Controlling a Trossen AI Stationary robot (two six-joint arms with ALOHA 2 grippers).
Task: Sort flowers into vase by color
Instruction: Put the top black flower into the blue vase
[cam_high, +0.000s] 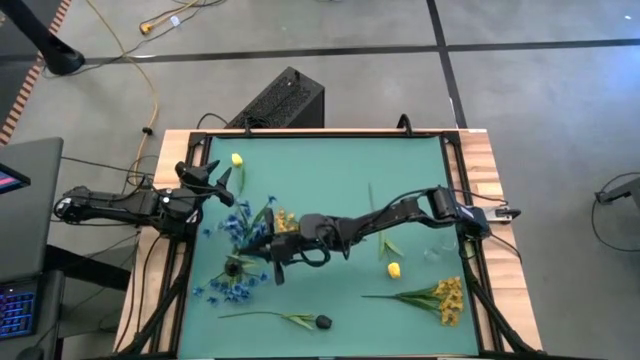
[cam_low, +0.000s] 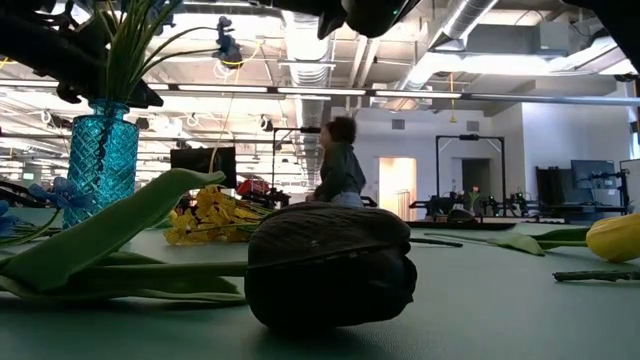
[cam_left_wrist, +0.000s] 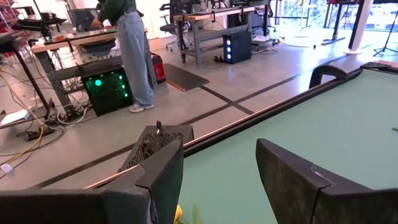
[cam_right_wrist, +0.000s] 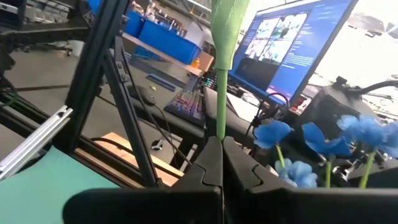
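High view: right gripper (cam_high: 272, 247) reaches across the mat (cam_high: 340, 175) toward its left edge, over the vase (cam_high: 238, 266) ringed by blue flowers (cam_high: 236, 222), presumably to drop a stem in. Left gripper (cam_high: 218, 180) waits near the far-left corner beside a yellow bud (cam_high: 237, 159). Yellow cluster (cam_high: 447, 300) lies by the near-right corner, unsorted. Low view: dark bud (cam_low: 330, 268) lies on the mat close to the camera; blue vase (cam_low: 101, 150) stands upright behind. Left wrist view: fingers (cam_left_wrist: 163, 168) spread, nothing between. Right wrist view: fingers (cam_right_wrist: 205, 168) clamped on a green stem (cam_right_wrist: 221, 81), held upright for insertion.

Robotics lab — workbenches (cam_left_wrist: 217, 15), monitors (cam_right_wrist: 292, 43).
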